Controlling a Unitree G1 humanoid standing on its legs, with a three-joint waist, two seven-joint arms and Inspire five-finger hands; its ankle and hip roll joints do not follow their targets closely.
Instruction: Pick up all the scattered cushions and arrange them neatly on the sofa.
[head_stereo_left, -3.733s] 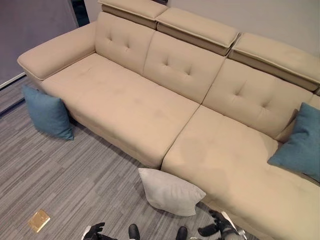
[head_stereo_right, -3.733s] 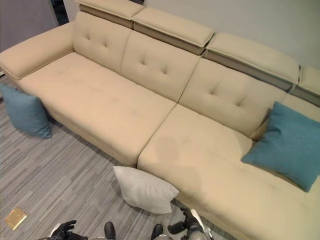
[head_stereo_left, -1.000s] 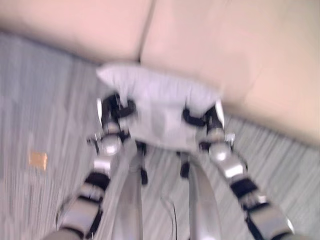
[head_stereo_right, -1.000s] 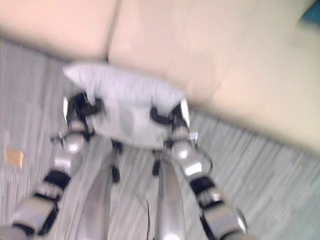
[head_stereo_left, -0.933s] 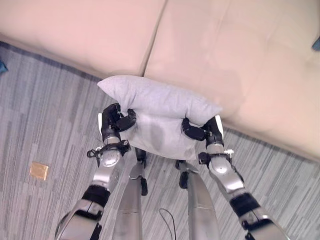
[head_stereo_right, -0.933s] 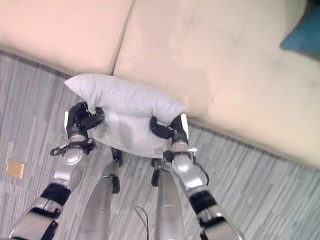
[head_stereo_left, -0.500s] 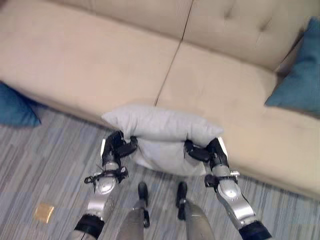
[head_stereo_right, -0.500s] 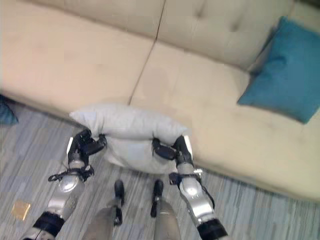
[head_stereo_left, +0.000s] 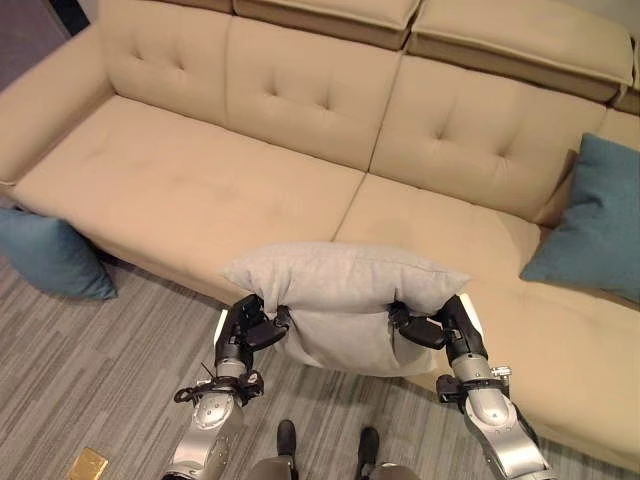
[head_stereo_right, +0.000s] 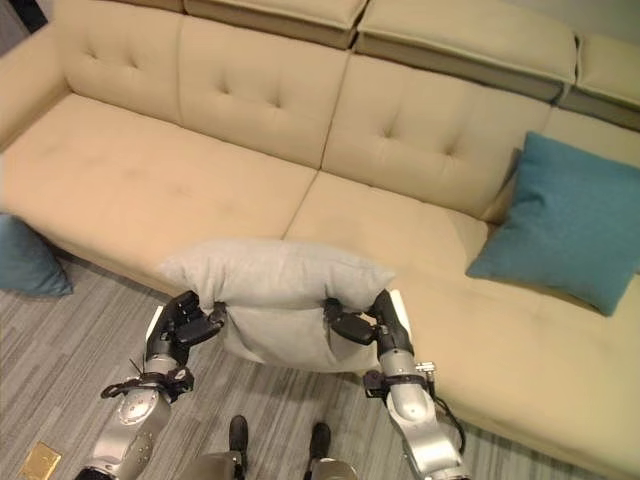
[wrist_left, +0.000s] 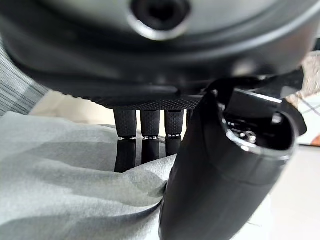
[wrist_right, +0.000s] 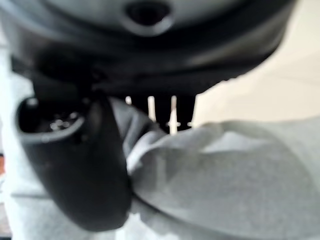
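Note:
I hold a light grey cushion (head_stereo_left: 340, 290) off the floor, in front of the beige sofa (head_stereo_left: 200, 190) near the seam of its two seats. My left hand (head_stereo_left: 243, 331) pinches the cushion's left side and my right hand (head_stereo_left: 447, 328) pinches its right side. In the left wrist view the thumb (wrist_left: 215, 175) and fingers (wrist_left: 142, 135) press into the grey cloth (wrist_left: 60, 180). The right wrist view shows that hand's thumb (wrist_right: 75, 160) squeezing a fold of the grey cloth (wrist_right: 225, 170). A teal cushion (head_stereo_right: 570, 220) leans on the sofa's right seat. Another teal cushion (head_stereo_left: 50, 255) leans on the floor against the sofa's left end.
The sofa's left and middle seats (head_stereo_left: 190, 195) are bare. Grey striped floor (head_stereo_left: 100, 380) runs in front of the sofa, with a small tan square tile (head_stereo_left: 87, 465) lying on it at lower left.
The grey cushion has come up off the floor, held between both hands. My view has tilted up, bringing the sofa's backrest and both teal cushions back into sight.

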